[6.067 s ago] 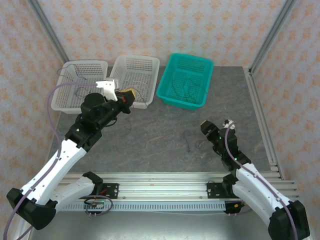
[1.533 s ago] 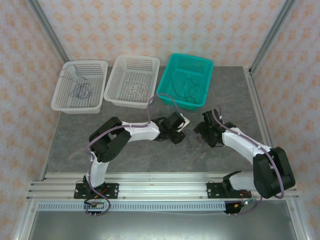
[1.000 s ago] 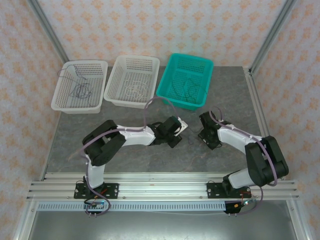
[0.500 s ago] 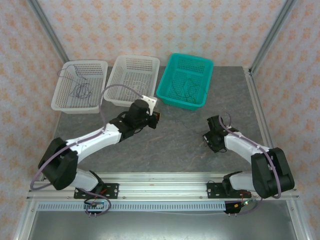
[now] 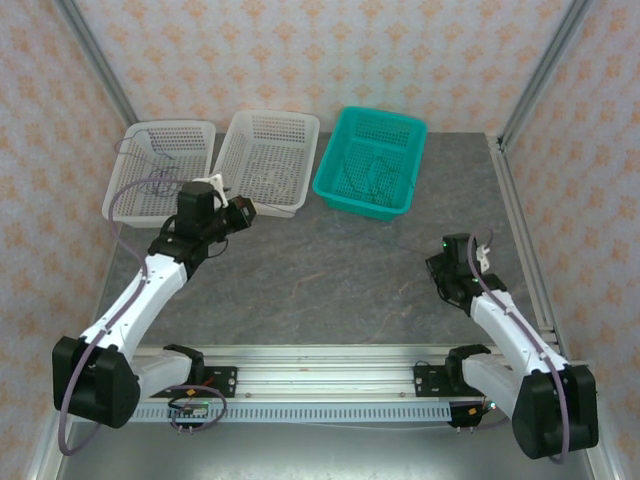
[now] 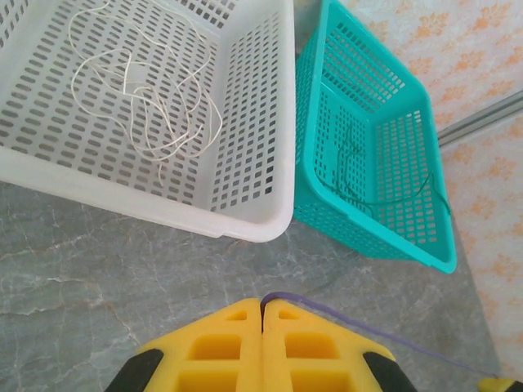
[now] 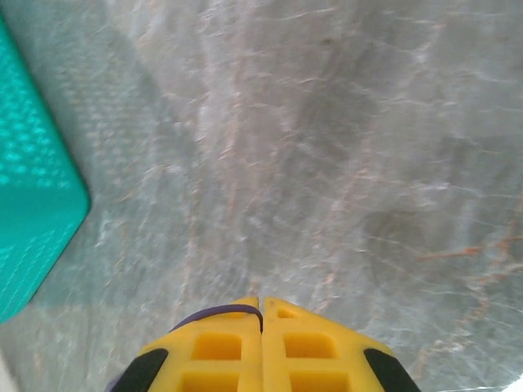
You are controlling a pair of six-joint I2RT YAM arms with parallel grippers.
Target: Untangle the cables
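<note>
Purple wire (image 6: 359,322): stretched above the table (image 6: 98,261), one end pinched by each arm.
Left fingers (image 6: 255,312): closed on purple wire, just in front of white basket (image 6: 245,147).
Right fingers (image 7: 270,314): closed on the wire's other end, over the table's right side.
White wire (image 6: 139,106): loose coil in white basket.
Green wire (image 6: 351,171): lies in teal basket (image 6: 327,122).

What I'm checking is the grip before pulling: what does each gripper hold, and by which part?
The left gripper and the right gripper each pinch a thin purple cable between shut jaws; where along its length cannot be told.
</note>
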